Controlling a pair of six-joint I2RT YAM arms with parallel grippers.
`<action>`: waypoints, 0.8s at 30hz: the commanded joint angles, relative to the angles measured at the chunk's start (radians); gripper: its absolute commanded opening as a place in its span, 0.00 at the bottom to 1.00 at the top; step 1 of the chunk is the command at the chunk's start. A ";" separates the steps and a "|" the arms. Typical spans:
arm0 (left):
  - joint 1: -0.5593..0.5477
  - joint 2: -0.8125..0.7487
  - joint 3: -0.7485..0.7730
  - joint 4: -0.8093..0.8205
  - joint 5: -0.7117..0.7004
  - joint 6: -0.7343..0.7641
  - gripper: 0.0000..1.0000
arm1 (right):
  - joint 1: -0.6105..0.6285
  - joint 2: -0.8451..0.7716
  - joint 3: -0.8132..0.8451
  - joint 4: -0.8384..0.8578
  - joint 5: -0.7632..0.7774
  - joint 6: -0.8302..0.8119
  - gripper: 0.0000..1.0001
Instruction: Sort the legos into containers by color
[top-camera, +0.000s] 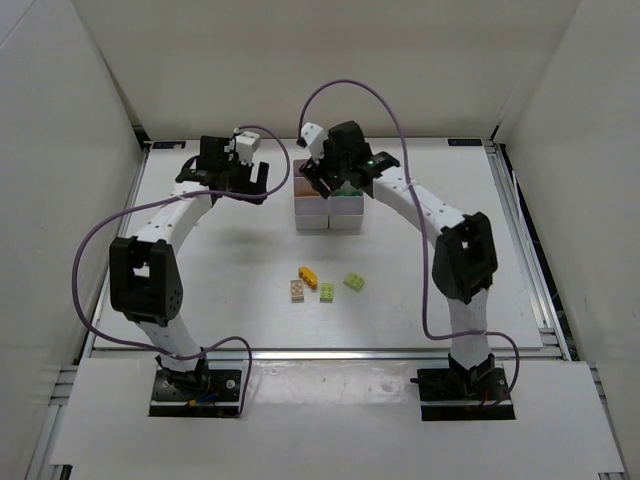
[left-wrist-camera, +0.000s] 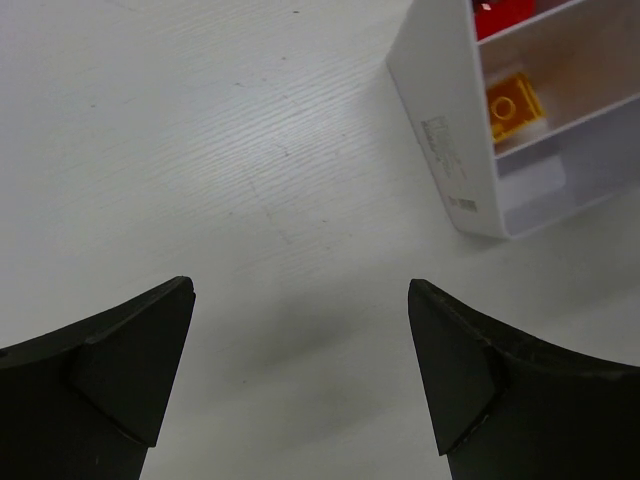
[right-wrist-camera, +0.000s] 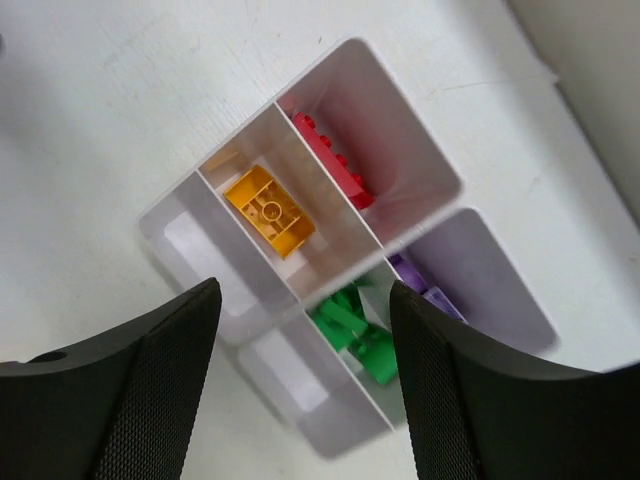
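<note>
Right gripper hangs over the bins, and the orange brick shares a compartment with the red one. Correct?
No: the orange brick lies alone, one compartment over from the red brick, per the right wrist view. The right gripper does hang over the containers.

White table (top-camera: 240, 295) sitting boxed in by plain white wall panels (top-camera: 330, 60) at left, back and right. Metal rail (top-camera: 528, 250) running along its right edge. Soft, even light falling across the surface.

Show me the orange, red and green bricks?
Orange plastic brick (right-wrist-camera: 266, 210), right wrist view, its middle.
Red plastic brick (right-wrist-camera: 335, 165), right wrist view, its studded side.
Green plastic bricks (right-wrist-camera: 352, 322), right wrist view, pile's middle.
</note>
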 joint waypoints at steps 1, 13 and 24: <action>0.005 -0.096 -0.018 -0.043 0.194 0.045 0.99 | -0.005 -0.200 -0.035 0.053 0.054 0.052 0.72; -0.239 -0.088 0.022 -0.486 0.658 0.723 0.89 | -0.375 -0.411 -0.259 -0.112 -0.072 0.215 0.72; -0.421 -0.030 -0.040 -0.483 0.470 1.146 0.83 | -0.663 -0.473 -0.380 -0.146 -0.349 0.259 0.72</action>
